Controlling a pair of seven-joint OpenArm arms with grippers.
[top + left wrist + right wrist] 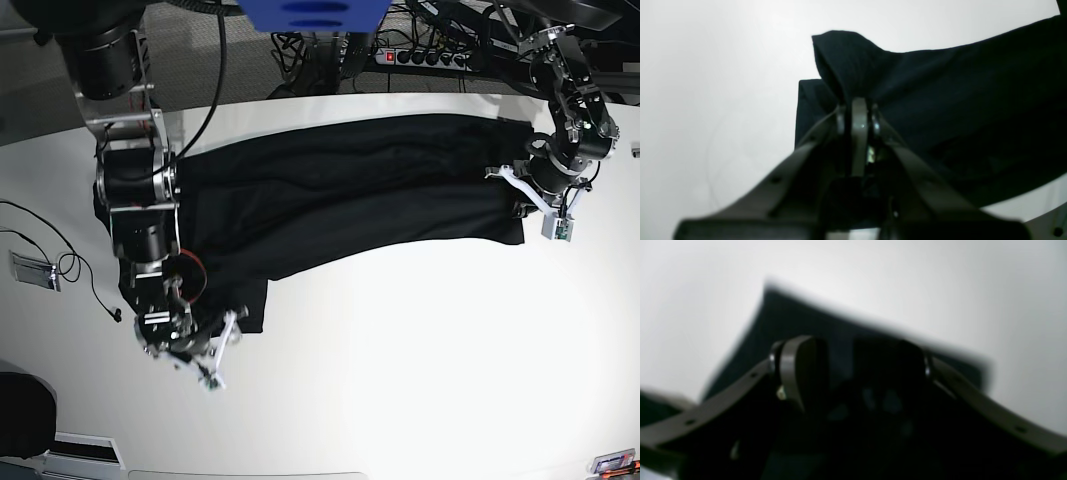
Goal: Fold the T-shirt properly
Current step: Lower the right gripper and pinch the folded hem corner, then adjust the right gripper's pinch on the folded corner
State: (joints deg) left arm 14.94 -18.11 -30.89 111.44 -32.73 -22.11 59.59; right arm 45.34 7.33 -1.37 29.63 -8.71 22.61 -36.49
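I am pinching a bunched fold of the plain black short-sleeved cloth T-shirt (940, 110) in my left gripper (858, 106), whose grey fingers are pressing together on the fabric so that it is rising into a small peak just beyond the tips. In the left wrist view the cloth is spreading away to the right over the white tabletop (713, 83).

My right gripper (853, 360) is standing spread wide, its two curved grey fingers apart, with the dark fabric (846, 330) lying under and beyond them; that view is too blurred for me to tell whether the tips are touching the cloth.

Farther off, in the base view, the T-shirt (340, 190) is lying stretched across the table (420, 360) between my two arms, my left gripper (522, 195) at its one end and my right gripper (215, 355) at a lower corner near the table's front edge.
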